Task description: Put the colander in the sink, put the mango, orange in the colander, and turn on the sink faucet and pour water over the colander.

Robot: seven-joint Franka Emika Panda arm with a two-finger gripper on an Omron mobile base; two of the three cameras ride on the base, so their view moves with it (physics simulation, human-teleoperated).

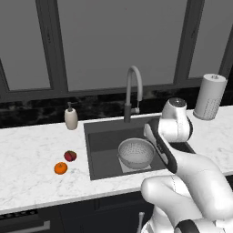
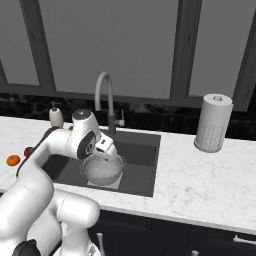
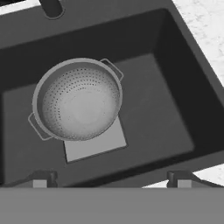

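Observation:
The silvery perforated colander (image 1: 136, 152) (image 2: 102, 170) (image 3: 78, 100) stands upright and empty on the bottom of the dark sink (image 1: 103, 136) (image 2: 142, 167) (image 3: 166, 109). My gripper (image 2: 107, 154) (image 3: 111, 180) hovers above it, open, with nothing between its fingertips (image 3: 41, 179). On the counter left of the sink lie the dark red mango (image 1: 70, 156) (image 2: 28, 151) and, nearer the front edge, the orange (image 1: 60, 168) (image 2: 13, 160). The gooseneck sink faucet (image 1: 133, 91) (image 2: 103, 95) rises behind the basin; no water shows.
A beige soap dispenser (image 1: 71, 118) (image 2: 56, 116) stands at the sink's back left corner. A paper towel roll (image 1: 210, 96) (image 2: 213, 122) stands on the counter to the right. Dark windows run behind the counter.

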